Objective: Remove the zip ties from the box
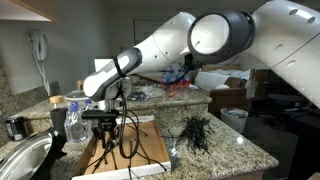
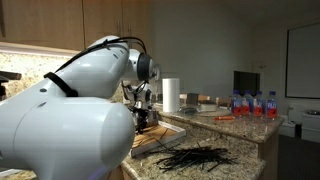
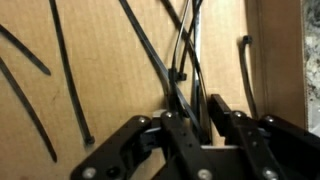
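Zip ties (image 3: 175,76) in the box (image 3: 100,70) run between the jaws of the gripper (image 3: 197,108) (firmly pinched or not, I cannot tell); squeeze fully, then lift straight up.

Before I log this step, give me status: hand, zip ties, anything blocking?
Hand in box, astride several zip ties; grip unconfirmed. Pile already on counter. Nothing blocking.

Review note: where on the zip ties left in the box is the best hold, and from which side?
Probably mid-length, where several zip ties cross in a bunch, coming straight down from above. They lie flat and thin in the box, so jaws straddling the bunch, as the gripper stands, should catch most.
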Tool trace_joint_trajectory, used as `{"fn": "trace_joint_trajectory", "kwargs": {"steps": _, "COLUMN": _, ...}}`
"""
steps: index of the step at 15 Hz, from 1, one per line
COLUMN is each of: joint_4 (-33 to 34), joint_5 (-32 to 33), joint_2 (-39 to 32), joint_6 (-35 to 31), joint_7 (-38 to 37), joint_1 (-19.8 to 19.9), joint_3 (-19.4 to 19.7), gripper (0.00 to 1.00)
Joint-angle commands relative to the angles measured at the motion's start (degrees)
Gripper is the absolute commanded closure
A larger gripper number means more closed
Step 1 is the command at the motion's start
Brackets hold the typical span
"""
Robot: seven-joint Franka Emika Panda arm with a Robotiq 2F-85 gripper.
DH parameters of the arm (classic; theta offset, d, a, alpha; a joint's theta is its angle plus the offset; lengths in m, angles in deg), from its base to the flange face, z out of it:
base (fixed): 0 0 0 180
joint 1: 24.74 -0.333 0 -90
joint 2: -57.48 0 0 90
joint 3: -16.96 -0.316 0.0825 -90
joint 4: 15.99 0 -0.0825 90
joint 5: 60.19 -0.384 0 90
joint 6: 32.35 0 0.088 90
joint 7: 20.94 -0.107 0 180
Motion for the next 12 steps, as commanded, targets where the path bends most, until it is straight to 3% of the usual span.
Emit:
{"fn": "trace_joint_trajectory", "kwargs": {"steps": 1, "joint_4": 1.54, "joint_5": 0.78, "joint_2": -1.44, "joint_6": 1.84, "joint_7": -0.56, "joint_1": -0.47, "joint_3": 0.53, "gripper": 0.91}}
{"fn": "trace_joint_trajectory", "kwargs": {"steps": 4, "joint_4": 1.75, "joint_5": 0.75, "joint_2": -1.53, "joint_6": 2.12, "joint_7": -0.52, "joint_1": -0.46, "joint_3": 0.55, "gripper": 0.98}}
{"fn": "trace_joint_trajectory", "kwargs": {"steps": 6, "joint_4": 1.74, "joint_5": 0.71, "joint_2": -1.45, "joint_6": 2.22, "joint_7": -0.57, "joint_1": -0.42, "joint_3": 0.57, "gripper": 0.93}}
{"fn": "trace_joint_trajectory", "kwargs": {"steps": 12, "joint_4": -2.98, "joint_5": 0.81, "joint_2": 3.02, "joint_6": -0.47, "joint_7": -0.72, "joint_1": -0.56, "joint_3": 0.64, "gripper": 0.93}}
